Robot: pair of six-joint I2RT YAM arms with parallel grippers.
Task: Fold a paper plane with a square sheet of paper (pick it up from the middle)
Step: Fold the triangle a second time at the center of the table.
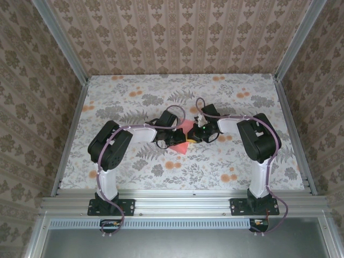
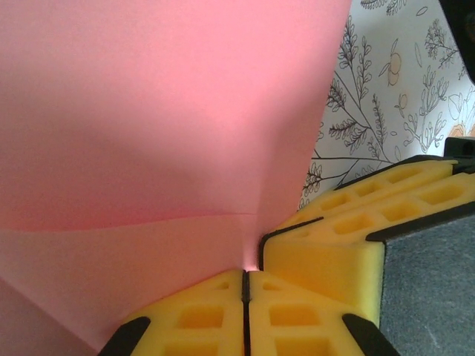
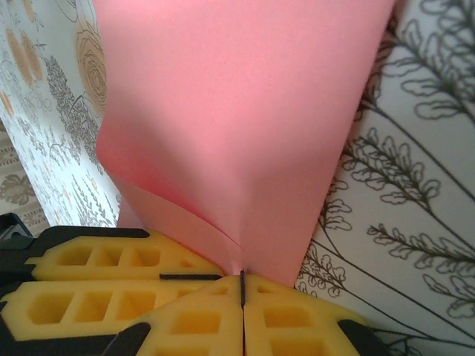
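**Both claws nipped onto the pink sheet at mid-bench**

The coral-pink sheet of paper (image 1: pixel 186 128) is at the middle of the bench (image 1: pixel 242 161), raised and buckled between the two arms. From above, just a few pink patches peek out past the black wrists. The left claw (image 1: pixel 181 141) and the right claw (image 1: pixel 196 134) meet there, tip to tip.

In the left wrist view the sheet (image 2: pixel 148 111) rises like a wall, with a soft crease running across it and down toward the yellow pads. The left claw (image 2: pixel 245 297) is pressed shut, pad against pad, with the paper's lower edge caught in the seam. Right beside it sit the right claw's yellow fingers (image 2: pixel 326 259), corner against corner.

From the right wrist the sheet (image 3: pixel 245 111) stands tall and bowed, a fold line dropping to the right claw (image 3: pixel 243 293), which is clamped tight on the paper. The left claw's fingers (image 3: pixel 178 261) lie just beside it on the left.

Farther out there's the floral print of the bench, patterned wallpaper walls (image 1: pixel 177 37) on three sides, and an aluminium rail (image 1: pixel 183 201) at the near edge carrying both arm bases.
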